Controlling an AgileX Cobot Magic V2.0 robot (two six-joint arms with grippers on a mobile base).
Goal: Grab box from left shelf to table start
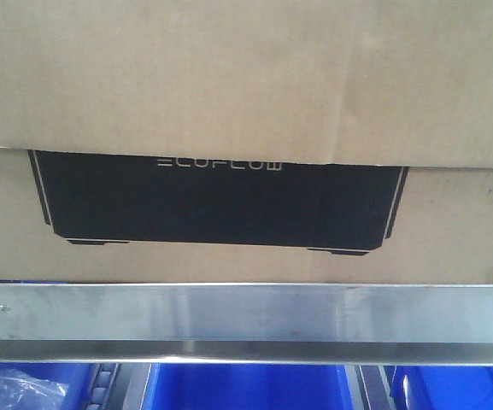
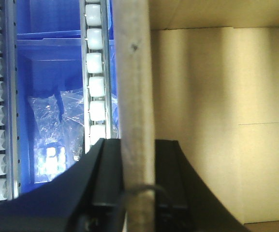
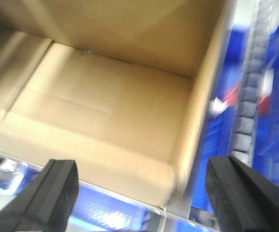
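Left claw (image 2: 137,145) grips the box (image 2: 202,121) wall; right claw (image 3: 144,166) gapes above it.

The box (image 1: 229,77) was matt brown corrugated cardboard, its printed panel (image 1: 220,205) flat black. The shelf rail (image 1: 246,312) was brushed, shiny steel. The blue bins (image 1: 246,389) were glossy plastic, the rollers (image 2: 95,87) smooth white plastic.

Blue plastic bins (image 1: 246,389) are seen in the background (dimly, evenly lit); a crumpled clear bag (image 1: 20,395) is held inside the leftmost bin.
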